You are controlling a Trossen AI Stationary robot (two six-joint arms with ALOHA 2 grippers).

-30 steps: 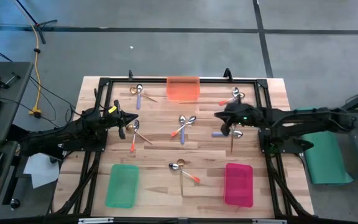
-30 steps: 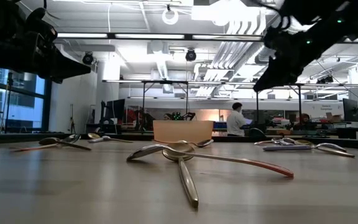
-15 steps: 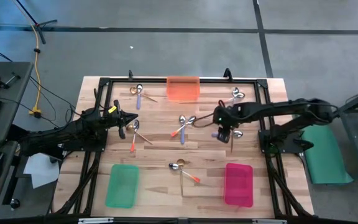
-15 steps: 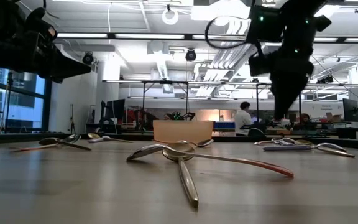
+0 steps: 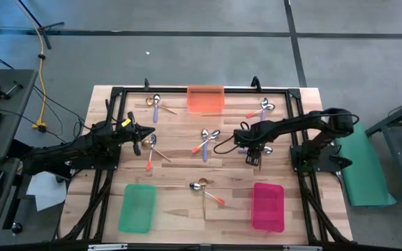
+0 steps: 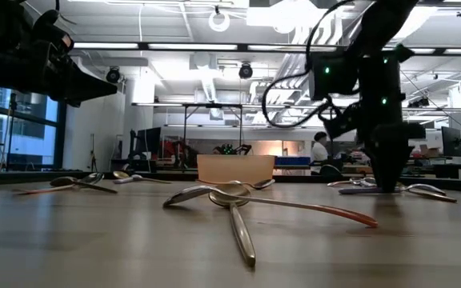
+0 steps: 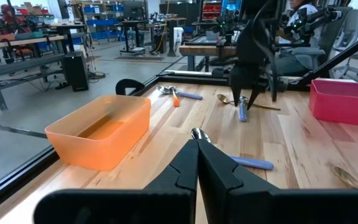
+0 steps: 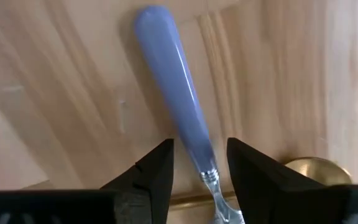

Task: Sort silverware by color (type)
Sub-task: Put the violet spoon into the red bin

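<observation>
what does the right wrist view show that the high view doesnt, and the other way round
Only the right wrist view: the right gripper open, its fingers either side of the purple-handled silver spoon, beside a gold spoon bowl. Only the high view: the orange plastic tray, green tray, pink tray and left gripper. Both: that spoon on the wooden table.

overhead, table-level and two wrist cameras share the table (image 5: 180,125).

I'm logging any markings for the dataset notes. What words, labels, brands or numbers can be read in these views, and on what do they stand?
None can be read.
The orange tray, pink tray and green tray are plain.
The purple-handled spoon between the right gripper's open fingers bears no mark.
Boxes on the room's far shelves are too small to read.
</observation>
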